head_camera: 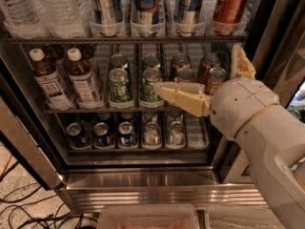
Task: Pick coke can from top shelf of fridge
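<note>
an open fridge (143, 185) full of drinks is seen from the front, with a cream-coloured robot arm reaching in from the lower right. the coke can (232, 4), red-orange with white lettering, stands upright at the right end of the top shelf (124, 40), in the last clear plastic lane, just behind the dark front rail; its top is cut off by the upper edge of the view. to its left on the same shelf stand tall silver-and-blue cans (189, 4), and water bottles (43, 8) fill the left end. the gripper (197, 68) is lower down, in front of the middle shelf (95, 110), with its two fingers spread wide apart and holding nothing: one finger (183, 98) points left across the green cans (119, 87), the other points up near the right edge of that shelf, beside the bronze cans (217, 78). the step in hand looks like the approach, with the grasp not yet begun. to do it well, the gripper would need to rise to the top shelf and shift right until the can sits between the fingers, clear of the front rail, then close on the can's middle without nudging the neighbouring tall can or the fridge's dark door frame just to the right.
</note>
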Tool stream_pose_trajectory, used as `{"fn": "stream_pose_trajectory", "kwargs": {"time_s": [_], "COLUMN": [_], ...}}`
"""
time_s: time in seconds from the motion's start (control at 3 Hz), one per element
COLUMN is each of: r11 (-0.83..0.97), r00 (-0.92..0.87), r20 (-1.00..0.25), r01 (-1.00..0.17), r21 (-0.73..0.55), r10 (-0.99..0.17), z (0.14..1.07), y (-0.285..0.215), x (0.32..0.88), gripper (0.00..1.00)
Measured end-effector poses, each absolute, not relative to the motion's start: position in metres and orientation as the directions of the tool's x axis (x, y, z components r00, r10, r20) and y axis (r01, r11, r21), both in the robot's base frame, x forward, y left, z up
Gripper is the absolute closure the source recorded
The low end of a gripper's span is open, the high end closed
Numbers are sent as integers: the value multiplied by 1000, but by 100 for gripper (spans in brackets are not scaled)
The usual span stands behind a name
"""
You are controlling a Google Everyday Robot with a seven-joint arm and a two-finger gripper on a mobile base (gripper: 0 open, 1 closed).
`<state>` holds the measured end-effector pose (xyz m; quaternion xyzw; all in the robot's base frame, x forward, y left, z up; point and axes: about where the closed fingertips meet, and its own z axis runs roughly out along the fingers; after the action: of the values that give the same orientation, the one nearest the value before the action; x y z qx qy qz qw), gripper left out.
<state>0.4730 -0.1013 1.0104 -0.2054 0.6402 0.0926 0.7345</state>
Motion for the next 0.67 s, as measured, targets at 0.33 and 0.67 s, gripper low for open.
{"fn": "stream_pose_trajectory", "kwargs": {"time_s": [0.33,0.67], "r11": [910,936], "r00": [176,188], "r20": [-975,-978], "r01": [-366,-320], "r21": [-194,-147], "r10": [-137,-89], "z": [1021,1027], "y": [-106,-128], "x": [470,474], "gripper": [0,0]}}
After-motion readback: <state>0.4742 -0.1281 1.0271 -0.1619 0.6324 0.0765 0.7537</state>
